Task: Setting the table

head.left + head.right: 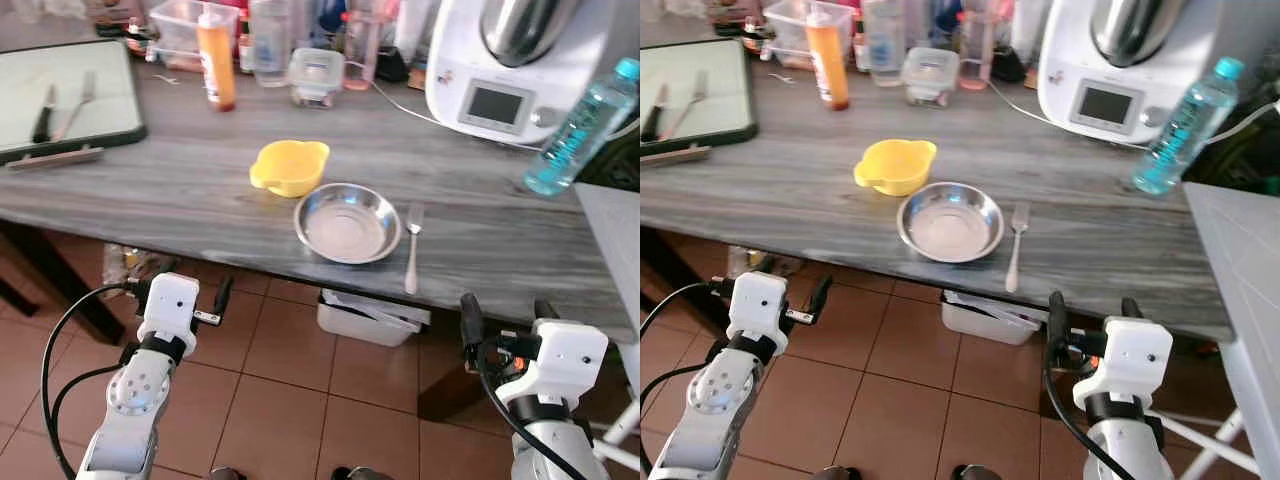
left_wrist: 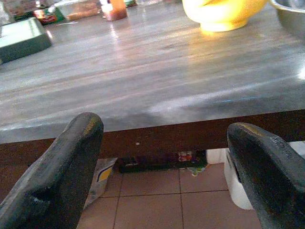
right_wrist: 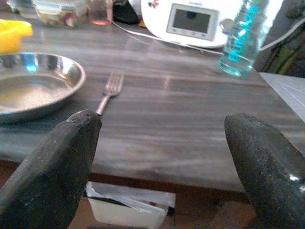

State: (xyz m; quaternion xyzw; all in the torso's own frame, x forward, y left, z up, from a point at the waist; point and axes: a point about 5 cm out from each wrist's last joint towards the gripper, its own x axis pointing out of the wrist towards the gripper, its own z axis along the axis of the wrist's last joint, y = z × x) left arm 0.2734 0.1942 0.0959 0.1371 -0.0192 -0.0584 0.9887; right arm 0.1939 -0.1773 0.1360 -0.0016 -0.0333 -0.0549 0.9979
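A: Where does the place setting stand?

B: A steel plate [image 1: 346,222] sits near the front edge of the grey table [image 1: 180,190], a fork [image 1: 413,247] just to its right, a yellow bowl [image 1: 289,166] touching its far-left rim. No knife lies beside them.

A: And the claws?

B: Both are just in front of the table edge, released and empty. The left claw [image 1: 190,290] is to the left of the bowl, the right claw [image 1: 505,315] is to the right of the fork.

A: So the next step?

B: Probably fetching cutlery. A tray [image 1: 68,100] at the far left holds a knife [image 1: 42,112] and a second fork [image 1: 76,102]; the left arm would need to rise and reach well left.
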